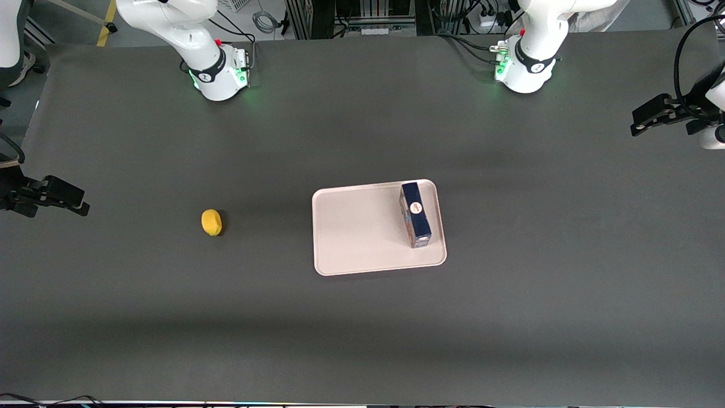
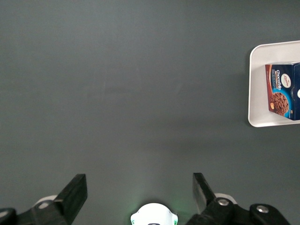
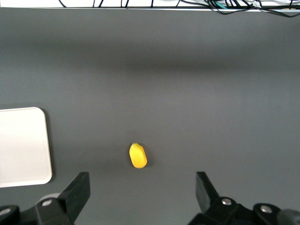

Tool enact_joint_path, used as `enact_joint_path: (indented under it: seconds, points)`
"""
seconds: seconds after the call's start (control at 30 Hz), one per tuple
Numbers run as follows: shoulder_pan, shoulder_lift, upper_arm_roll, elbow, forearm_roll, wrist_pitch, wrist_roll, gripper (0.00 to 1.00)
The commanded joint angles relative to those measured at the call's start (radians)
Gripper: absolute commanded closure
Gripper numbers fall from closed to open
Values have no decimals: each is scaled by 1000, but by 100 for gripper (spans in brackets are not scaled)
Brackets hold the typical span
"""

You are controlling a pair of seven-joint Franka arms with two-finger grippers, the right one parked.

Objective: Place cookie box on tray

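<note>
Surface: dark grey table (image 1: 362, 328), matte, running the full width under both arm bases.
Tray: pale pinkish-white tray (image 1: 362, 232) lies flat near the table's middle.
Cookie box: navy cookie box (image 1: 415, 214) rests inside the tray, along the rim toward the working arm's end; its round white-and-orange mark faces up, and a printed end with a cookie picture shows in the left wrist view (image 2: 282, 91).
Gripper: left gripper (image 1: 651, 119) hangs toward the working arm's end of the table, well apart from the tray; fingers (image 2: 75, 194) spread wide, holding nothing.
Other: small yellow rounded object (image 1: 212, 222), possibly a sponge, sits toward the parked arm's end.
</note>
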Motion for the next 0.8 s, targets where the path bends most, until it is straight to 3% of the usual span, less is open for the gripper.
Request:
enact_joint_path:
  seconds: [0.0, 0.77]
  points:
    - [-9, 3, 7, -5, 16, 21, 25, 0]
    - [-14, 6, 30, -36, 18, 69, 88, 0]
